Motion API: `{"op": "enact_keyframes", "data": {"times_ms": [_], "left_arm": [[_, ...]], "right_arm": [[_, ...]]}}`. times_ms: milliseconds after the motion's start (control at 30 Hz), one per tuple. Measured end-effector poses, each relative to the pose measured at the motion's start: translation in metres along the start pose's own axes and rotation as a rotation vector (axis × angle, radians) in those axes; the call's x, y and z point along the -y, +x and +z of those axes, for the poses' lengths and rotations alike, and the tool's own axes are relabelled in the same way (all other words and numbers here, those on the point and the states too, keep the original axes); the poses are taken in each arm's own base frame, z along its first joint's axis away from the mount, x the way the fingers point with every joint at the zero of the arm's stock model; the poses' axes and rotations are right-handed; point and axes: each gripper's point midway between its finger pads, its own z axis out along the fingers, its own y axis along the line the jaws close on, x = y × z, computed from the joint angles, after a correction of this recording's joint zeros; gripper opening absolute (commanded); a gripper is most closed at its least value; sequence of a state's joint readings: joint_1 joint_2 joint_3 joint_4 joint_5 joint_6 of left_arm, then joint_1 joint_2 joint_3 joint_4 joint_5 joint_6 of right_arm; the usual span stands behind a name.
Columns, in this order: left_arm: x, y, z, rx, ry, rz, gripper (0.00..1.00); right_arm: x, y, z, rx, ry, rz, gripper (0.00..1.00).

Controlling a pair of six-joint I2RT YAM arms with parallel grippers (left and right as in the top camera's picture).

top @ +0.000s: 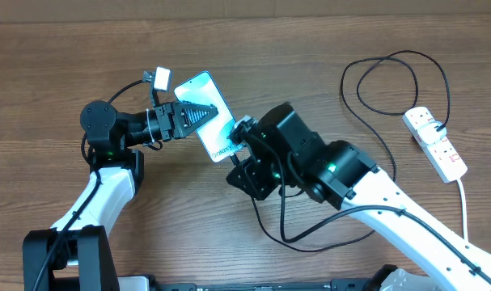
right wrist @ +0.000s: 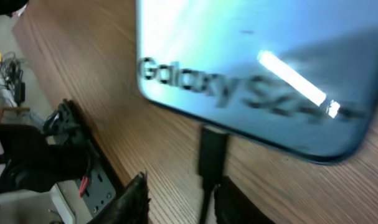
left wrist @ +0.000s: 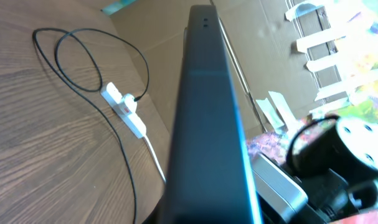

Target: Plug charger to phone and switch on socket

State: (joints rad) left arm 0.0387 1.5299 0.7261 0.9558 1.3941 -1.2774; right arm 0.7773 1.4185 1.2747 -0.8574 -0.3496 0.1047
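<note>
My left gripper [top: 201, 113] is shut on the phone [top: 218, 139] and holds it tilted over the table; its light blue screen reads "Galaxy S24" [right wrist: 251, 68]. In the left wrist view the phone [left wrist: 207, 124] shows edge-on. The charger's black plug [right wrist: 212, 152] meets the phone's bottom edge. My right gripper [right wrist: 182, 199] is open around the plug, its left finger well clear of it. In the overhead view it [top: 243, 139] sits at the phone's lower end. The black cable [top: 366, 97] loops to the white socket [top: 436, 143] at the right.
The cable [top: 282, 233] also hangs in a loop below the right arm. The socket [left wrist: 123, 109] and cable loops [left wrist: 83, 81] show far off in the left wrist view. A cardboard wall [left wrist: 263, 37] bounds the table's back. The left arm's base [right wrist: 27, 155] stands nearby.
</note>
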Motion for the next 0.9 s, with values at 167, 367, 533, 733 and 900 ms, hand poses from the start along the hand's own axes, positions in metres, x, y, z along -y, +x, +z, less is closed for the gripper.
{"op": "enact_keyframes", "data": {"times_ms": [167,367,533,733,900], "left_arm": [[-0.002,0.001,0.000,-0.001,-0.003,-0.016,0.04],[-0.002,0.001,0.000,-0.006,-0.002,-0.017,0.04],[-0.002,0.002,0.000,-0.009,-0.001,-0.017,0.04],[-0.002,0.002,0.000,-0.009,-0.001,-0.018,0.04],[-0.001,0.004,0.000,-0.021,0.003,-0.018,0.04]], "right_arm": [[0.005,0.001,0.001,-0.001,0.054,-0.011,0.30],[0.014,0.000,0.001,0.007,0.105,-0.012,0.19],[0.015,0.000,0.001,0.008,0.112,-0.010,0.07],[0.015,-0.001,0.001,0.011,0.111,-0.009,0.04],[0.013,-0.001,0.001,0.014,0.109,-0.013,0.04]]}}
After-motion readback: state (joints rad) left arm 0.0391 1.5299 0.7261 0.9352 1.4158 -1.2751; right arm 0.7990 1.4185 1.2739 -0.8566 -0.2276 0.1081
